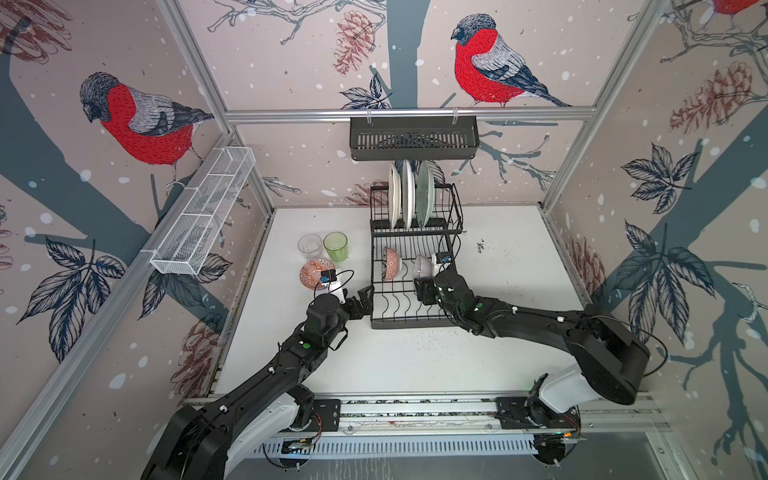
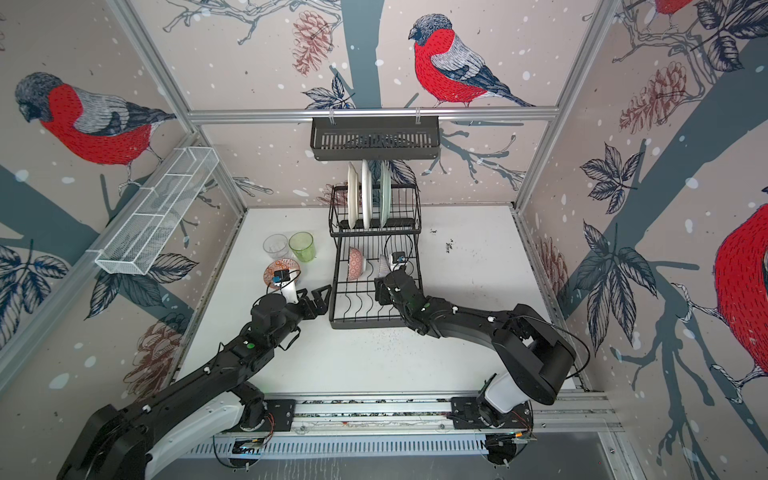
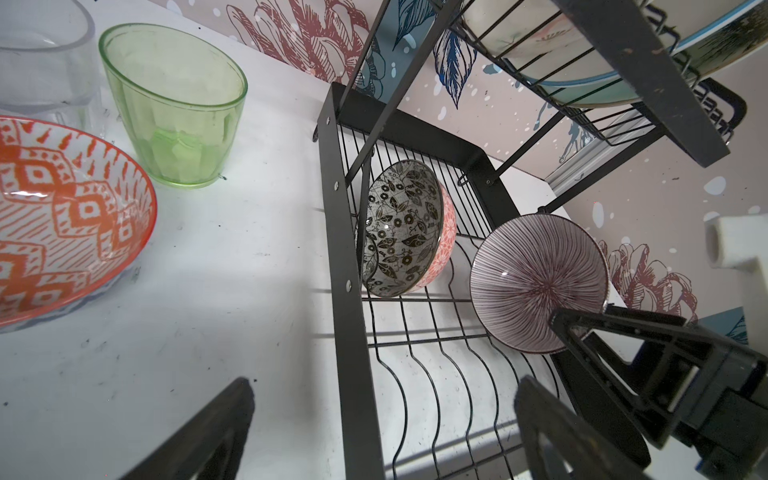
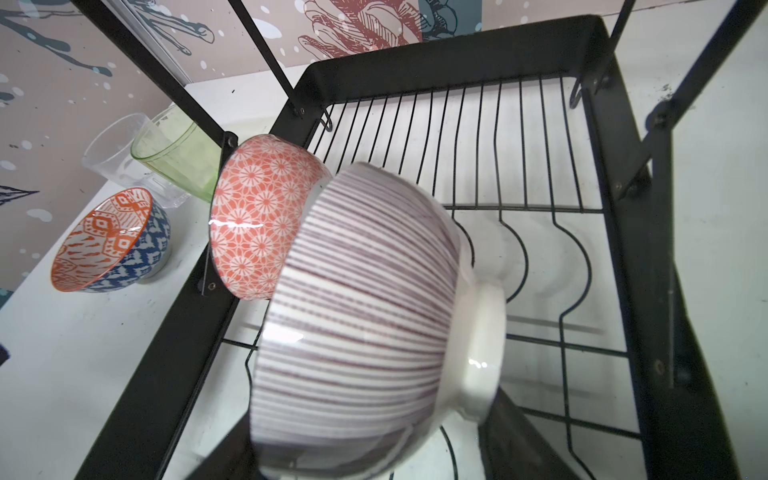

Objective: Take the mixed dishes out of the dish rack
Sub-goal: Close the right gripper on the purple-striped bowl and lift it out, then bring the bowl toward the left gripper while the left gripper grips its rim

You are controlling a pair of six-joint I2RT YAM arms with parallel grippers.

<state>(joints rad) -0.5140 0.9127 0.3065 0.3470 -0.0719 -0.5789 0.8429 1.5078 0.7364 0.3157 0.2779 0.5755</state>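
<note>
Gripping the striped bowl (image 1: pixel 422 265) with the right gripper (image 1: pixel 424 277), three o'clock of the coral bowl (image 1: pixel 391 262) in the rack (image 1: pixel 378 320); holding the left gripper (image 1: pixel 368 300) open, empty, at eight o'clock.

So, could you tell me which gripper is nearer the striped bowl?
Right. The right gripper grips the striped bowl; the left gripper hangs open left of the dish rack.

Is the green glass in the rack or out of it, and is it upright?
Out and upright: the green glass stands mouth up on the table, beside the dish rack.
</note>
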